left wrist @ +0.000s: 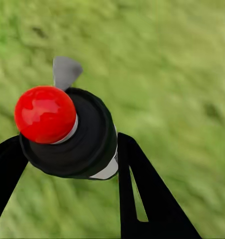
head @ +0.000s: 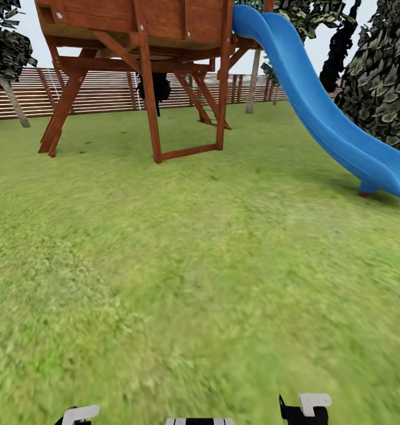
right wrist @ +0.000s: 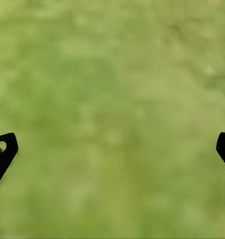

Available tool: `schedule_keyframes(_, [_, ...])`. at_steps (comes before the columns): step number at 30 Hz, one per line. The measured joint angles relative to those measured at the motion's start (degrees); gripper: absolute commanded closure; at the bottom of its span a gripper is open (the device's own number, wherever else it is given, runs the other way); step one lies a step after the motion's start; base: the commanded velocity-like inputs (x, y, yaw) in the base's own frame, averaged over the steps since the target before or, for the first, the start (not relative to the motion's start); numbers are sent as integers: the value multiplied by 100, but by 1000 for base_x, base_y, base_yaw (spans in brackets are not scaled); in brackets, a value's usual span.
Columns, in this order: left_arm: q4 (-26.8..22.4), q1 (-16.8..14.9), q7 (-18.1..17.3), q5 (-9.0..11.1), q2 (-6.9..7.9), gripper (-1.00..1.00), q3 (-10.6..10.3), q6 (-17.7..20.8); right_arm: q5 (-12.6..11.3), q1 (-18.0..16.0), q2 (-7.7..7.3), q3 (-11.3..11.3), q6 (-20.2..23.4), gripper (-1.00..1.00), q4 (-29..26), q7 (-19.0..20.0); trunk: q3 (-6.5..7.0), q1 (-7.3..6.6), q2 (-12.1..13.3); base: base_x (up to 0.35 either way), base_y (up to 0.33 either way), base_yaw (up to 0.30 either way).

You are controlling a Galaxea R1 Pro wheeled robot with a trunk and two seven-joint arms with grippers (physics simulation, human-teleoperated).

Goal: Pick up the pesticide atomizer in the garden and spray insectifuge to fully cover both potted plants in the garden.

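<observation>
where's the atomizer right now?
In the left wrist view, the pesticide atomizer sits between the left end effector's fingers, red-tipped end toward the camera, above the lawn.

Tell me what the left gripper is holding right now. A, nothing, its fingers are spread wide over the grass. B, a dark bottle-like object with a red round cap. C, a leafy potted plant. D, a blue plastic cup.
B: in the left wrist view the left gripper has its black fingers closed on either side of a dark object with a red round cap, above blurred grass.
</observation>
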Motion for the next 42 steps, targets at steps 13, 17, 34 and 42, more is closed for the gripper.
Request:
schedule_keyframes(13, [-7,0,0,0,0,100,0,-5,2,-2,-25,1,-9,-100,2,2,0,0,0,333,41,0])
schedule_keyframes(17, [-12,0,0,0,0,100,-2,-5,-3,-2,-8,1,-3,-100,-4,-3,0,0,0,336,0,0])
schedule_keyframes(34, [-4,-1,0,0,-9,100,-8,-5,-8,4,9,1,-1,-100,-8,-6,31,0,0,337,0,-228])
schedule_keyframes(42, [-12,-1,0,0,-5,100,0,-4,-8,1,11,1,-1,-100,-8,-6,50,0,0,337,0,-259])
